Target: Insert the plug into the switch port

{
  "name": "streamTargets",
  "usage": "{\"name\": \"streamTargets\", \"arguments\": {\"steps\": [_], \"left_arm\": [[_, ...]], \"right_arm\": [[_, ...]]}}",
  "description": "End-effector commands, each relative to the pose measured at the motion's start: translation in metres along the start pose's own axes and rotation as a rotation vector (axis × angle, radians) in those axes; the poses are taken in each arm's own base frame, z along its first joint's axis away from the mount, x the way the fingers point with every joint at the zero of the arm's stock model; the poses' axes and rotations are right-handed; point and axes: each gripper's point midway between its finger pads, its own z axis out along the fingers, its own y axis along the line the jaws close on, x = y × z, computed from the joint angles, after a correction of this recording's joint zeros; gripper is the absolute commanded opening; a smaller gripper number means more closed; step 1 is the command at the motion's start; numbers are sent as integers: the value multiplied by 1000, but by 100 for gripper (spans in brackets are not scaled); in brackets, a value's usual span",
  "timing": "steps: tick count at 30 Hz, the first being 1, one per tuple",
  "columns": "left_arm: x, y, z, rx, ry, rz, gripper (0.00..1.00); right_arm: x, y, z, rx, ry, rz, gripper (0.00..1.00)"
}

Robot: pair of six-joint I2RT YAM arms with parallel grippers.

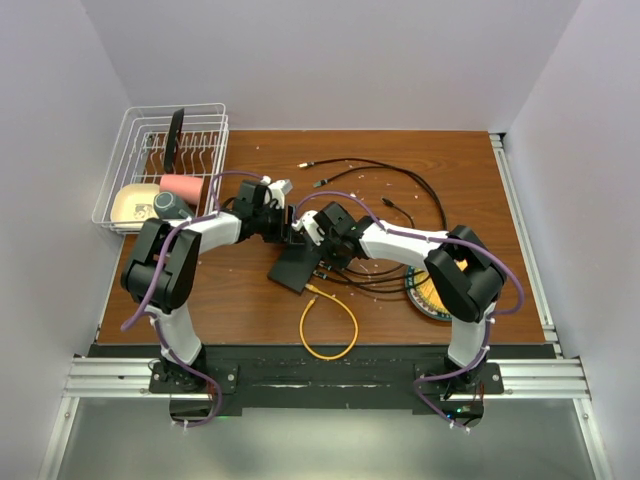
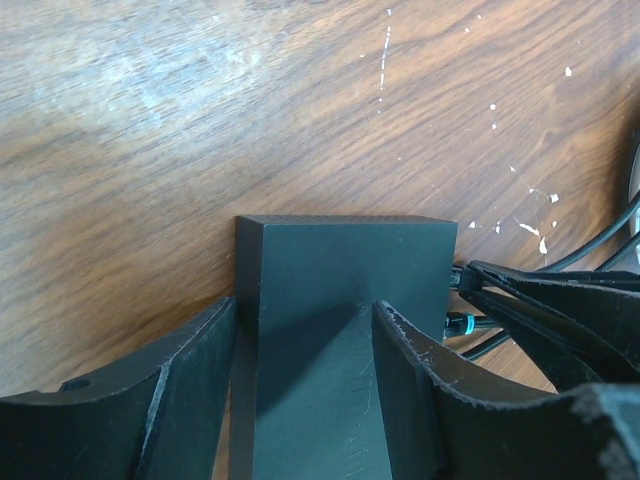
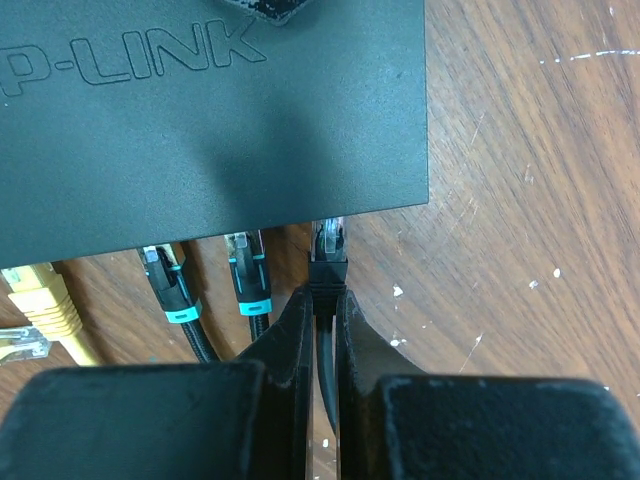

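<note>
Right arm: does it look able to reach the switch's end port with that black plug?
Likely yes. The right end effector grips the black plug with its tip at the switch edge, nothing between; neighbouring teal-banded plugs sit clear to one side. Port itself hidden.

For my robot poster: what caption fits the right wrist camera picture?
Right pincer holds a black plug at the TP-Link switch, beside two teal-banded plugs and a yellow one.

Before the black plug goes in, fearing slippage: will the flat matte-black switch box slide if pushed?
The flat matte-black switch box has crisp edges, so probably rigid; thin, so likely light. It may slide on the wooden table, though the left jaws straddle it.
</note>
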Motion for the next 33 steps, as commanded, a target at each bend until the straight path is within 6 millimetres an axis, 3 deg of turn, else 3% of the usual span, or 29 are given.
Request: {"name": "streamTargets", "arguments": {"steps": [1,13,25,33], "left_arm": [[-8,-60,2,238,-10,103,59],[1,-73,1,306,12,136,59],[33,-68,10,348,104,93,55],[45,-68,12,376,146,77,52]], "right_arm": [[-71,9,-15,-20,-237,-1,0],[-88,4,-17,6,-292,14,0],[-99,-8,-20,65,-375,73,0],[-131,-10,-40,30,-520,83,0]]}}
